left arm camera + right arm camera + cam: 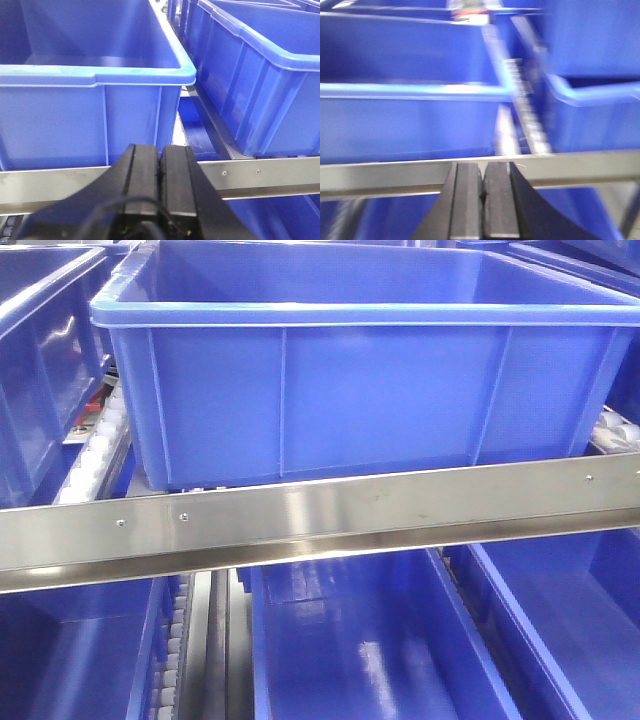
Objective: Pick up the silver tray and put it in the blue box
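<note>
In the front view, the large deep blue plastic crate with ribbed side panels (370,370) fills the frame from 9 to 3 o'clock, seated on a roller shelf behind a brushed steel rail (320,520); narrower blue bins (370,650) lie below. No silver tray is seen — its place and long axis cannot be told.

In the left wrist view, the left gripper (160,165) is seen at 6 o'clock, its black fingers (142,180) pressed together on nothing, with a lipped blue crate at 12 o'clock beyond the rail.

The right wrist view is blurred; the right gripper (482,182) is likewise closed and empty. Neither arm can be judged nearer the tray.
</note>
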